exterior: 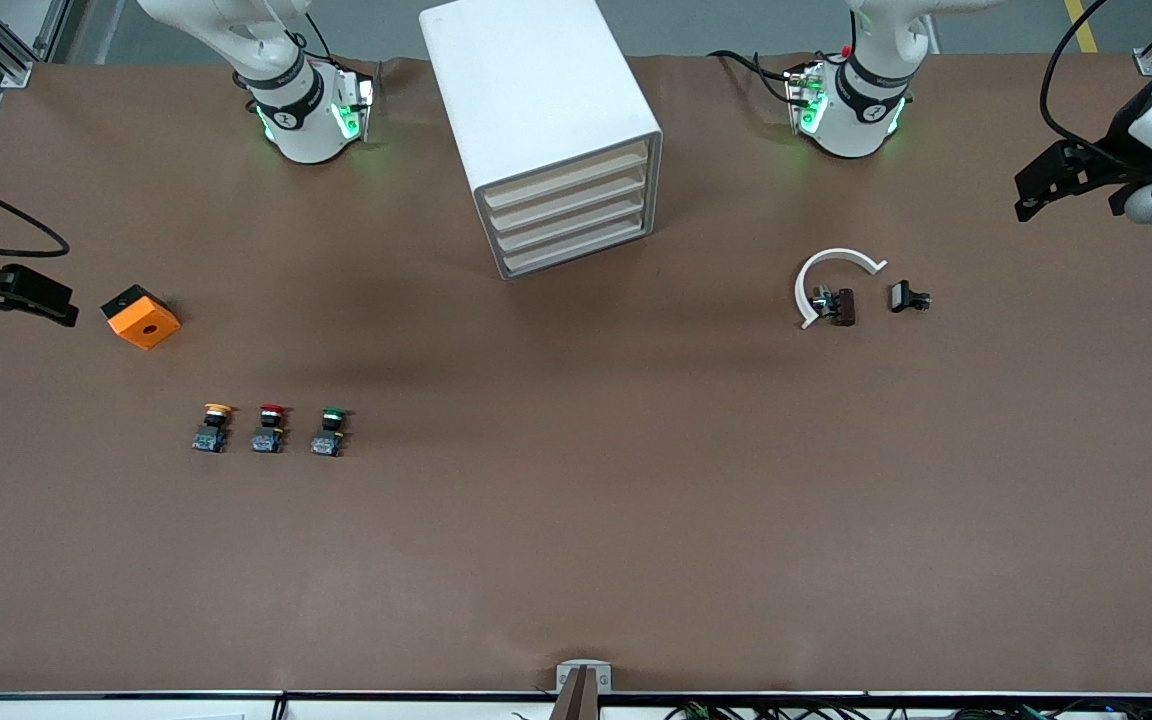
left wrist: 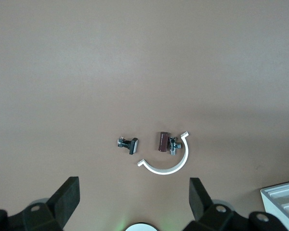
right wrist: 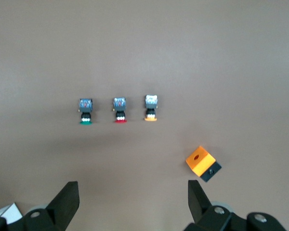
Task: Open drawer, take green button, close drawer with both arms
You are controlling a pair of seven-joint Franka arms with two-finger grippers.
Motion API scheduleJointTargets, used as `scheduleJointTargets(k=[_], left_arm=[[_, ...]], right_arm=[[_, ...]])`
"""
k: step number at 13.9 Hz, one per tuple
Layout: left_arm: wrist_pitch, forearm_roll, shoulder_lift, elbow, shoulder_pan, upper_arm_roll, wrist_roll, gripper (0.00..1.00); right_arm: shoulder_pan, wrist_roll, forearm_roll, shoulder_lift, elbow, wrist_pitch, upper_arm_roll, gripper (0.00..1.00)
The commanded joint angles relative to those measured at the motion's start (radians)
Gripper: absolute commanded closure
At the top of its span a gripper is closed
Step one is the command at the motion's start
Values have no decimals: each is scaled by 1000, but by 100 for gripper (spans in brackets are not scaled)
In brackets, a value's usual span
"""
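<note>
The white cabinet stands between the arms' bases, and its four cream-fronted drawers are all shut. The green-capped button stands on the table outside the cabinet, last in a row with a red-capped button and a yellow-capped button. My right gripper hangs open and empty over the right arm's end of the table, beside an orange cube. My left gripper hangs open and empty over the left arm's end.
A white curved clip lies toward the left arm's end with a small brown part and a black part beside it. The cabinet's corner shows in the left wrist view. The orange cube shows in the right wrist view.
</note>
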Motion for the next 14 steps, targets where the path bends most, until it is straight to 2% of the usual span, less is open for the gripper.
scheduleJointTargets(k=[1, 4, 8, 12, 14], left_arm=[[9, -15, 6, 19, 1, 6, 13, 0], [9, -13, 47, 69, 3, 6, 13, 0], [0, -13, 52, 69, 3, 6, 11, 0], [-15, -15, 50, 73, 3, 8, 13, 0], [-15, -13, 52, 71, 3, 8, 8, 0]], right_arm=[[16, 16, -41, -40, -60, 39, 7, 0], [15, -4, -44, -76, -79, 15, 7, 0], [-7, -41, -42, -150, -127, 7, 1, 0], [-68, -45, -9, -194, -130, -93, 1, 0], [-61, -45, 1, -213, -145, -125, 6, 0]])
